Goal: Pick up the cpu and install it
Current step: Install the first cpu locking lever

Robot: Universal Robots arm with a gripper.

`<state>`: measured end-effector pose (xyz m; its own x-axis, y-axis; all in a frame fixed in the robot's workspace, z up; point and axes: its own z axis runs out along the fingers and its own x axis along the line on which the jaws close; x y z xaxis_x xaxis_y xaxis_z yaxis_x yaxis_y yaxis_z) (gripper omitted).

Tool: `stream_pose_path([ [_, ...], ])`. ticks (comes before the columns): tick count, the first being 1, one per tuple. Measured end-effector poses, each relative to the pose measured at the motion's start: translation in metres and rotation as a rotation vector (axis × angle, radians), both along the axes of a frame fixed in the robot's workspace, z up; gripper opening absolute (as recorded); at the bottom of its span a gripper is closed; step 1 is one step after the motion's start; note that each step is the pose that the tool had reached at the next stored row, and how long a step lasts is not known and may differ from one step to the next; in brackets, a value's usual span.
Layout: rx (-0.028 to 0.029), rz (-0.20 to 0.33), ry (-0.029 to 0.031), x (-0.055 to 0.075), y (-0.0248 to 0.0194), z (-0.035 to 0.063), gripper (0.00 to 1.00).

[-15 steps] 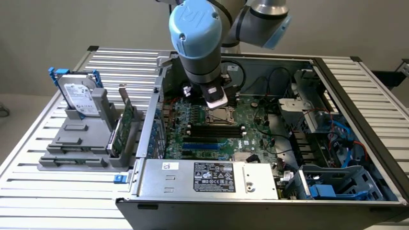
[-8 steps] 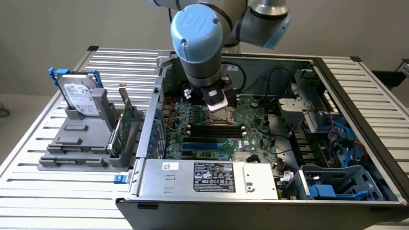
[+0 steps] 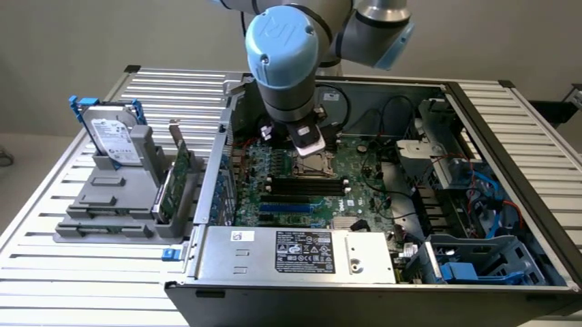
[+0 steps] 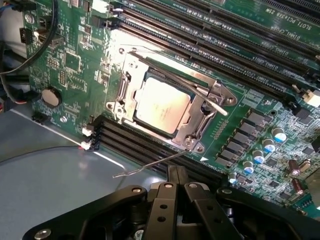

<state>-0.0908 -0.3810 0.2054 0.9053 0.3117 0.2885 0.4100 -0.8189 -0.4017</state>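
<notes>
The cpu (image 4: pixel 161 104), a flat silvery square chip, lies inside the metal-framed motherboard socket (image 4: pixel 125 85). The socket's frame surrounds it, and thin wire levers (image 4: pixel 150 165) stick out beside it. My gripper (image 4: pixel 176 174) hovers just off the socket with its black fingers pressed together and nothing between them. In the exterior view the gripper (image 3: pixel 309 146) hangs inside the open computer case, directly over the socket (image 3: pixel 320 165) on the green motherboard (image 3: pixel 364 191).
A grey hard drive (image 3: pixel 118 139) stands in a grey holder on the slatted table at the exterior view's left. The power supply (image 3: pixel 309 252) fills the case's near side. Memory slots (image 3: pixel 304 184), cables (image 3: pixel 400 109) and drive bays (image 3: pixel 473 259) crowd the case.
</notes>
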Motion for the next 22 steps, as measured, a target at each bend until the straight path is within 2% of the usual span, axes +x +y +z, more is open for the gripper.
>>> stream_pose_path([
  [1, -0.0055, 0.001, 0.0001, 0.0, 0.0022, -0.0004, 0.11],
  [5, -0.0084, 0.006, 0.0001, 0.0, 0.0047, -0.0022, 0.11],
  [6, -0.0139, 0.007, 0.0001, 0.0, 0.0054, -0.0025, 0.11],
  [7, -0.0286, 0.007, 0.0002, 0.0, 0.0065, -0.0027, 0.11],
  [9, -0.0648, 0.011, 0.0003, 0.0, 0.0082, -0.0029, 0.11],
  [10, -0.0807, 0.013, 0.0003, 0.0, 0.009, -0.003, 0.11],
  [11, -0.0921, 0.017, 0.0002, 0.0, 0.0094, -0.0031, 0.11],
  [12, -0.0975, 0.022, 0.0, 0.0, 0.0094, -0.0031, 0.11],
  [14, -0.1003, 0.028, -0.0003, 0.0, 0.0094, -0.0032, 0.11],
  [18, -0.1004, 0.031, -0.0005, 0.0, 0.0123, -0.0032, 0.11],
  [20, -0.1004, 0.031, -0.0004, 0.0, 0.0176, -0.0032, 0.11],
  [22, -0.1027, 0.031, -0.0004, 0.0, 0.0268, -0.0031, 0.11],
])
